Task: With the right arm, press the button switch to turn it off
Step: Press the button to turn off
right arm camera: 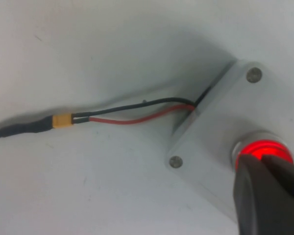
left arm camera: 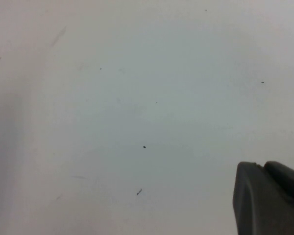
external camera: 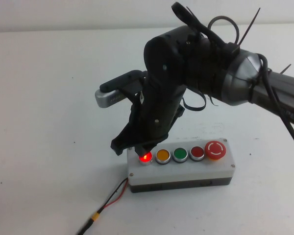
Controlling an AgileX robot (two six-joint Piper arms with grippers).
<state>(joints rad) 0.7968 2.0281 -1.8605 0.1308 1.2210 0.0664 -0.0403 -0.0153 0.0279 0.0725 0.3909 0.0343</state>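
The button switch glows bright red at the left end of the light grey box. My right arm reaches in from the right, and my right gripper is shut, its tips pointing down onto the button's top. In the right wrist view the shut gripper covers the near edge of the glowing button on the box lid. I cannot tell how hard it presses. My left gripper is shut and empty over bare table; it does not show in the high view.
On the box, right of the lit button, sit a yellow button, a green one, a darker red one and a red mushroom button. Red and black wires with a yellow connector run from the box's left front corner.
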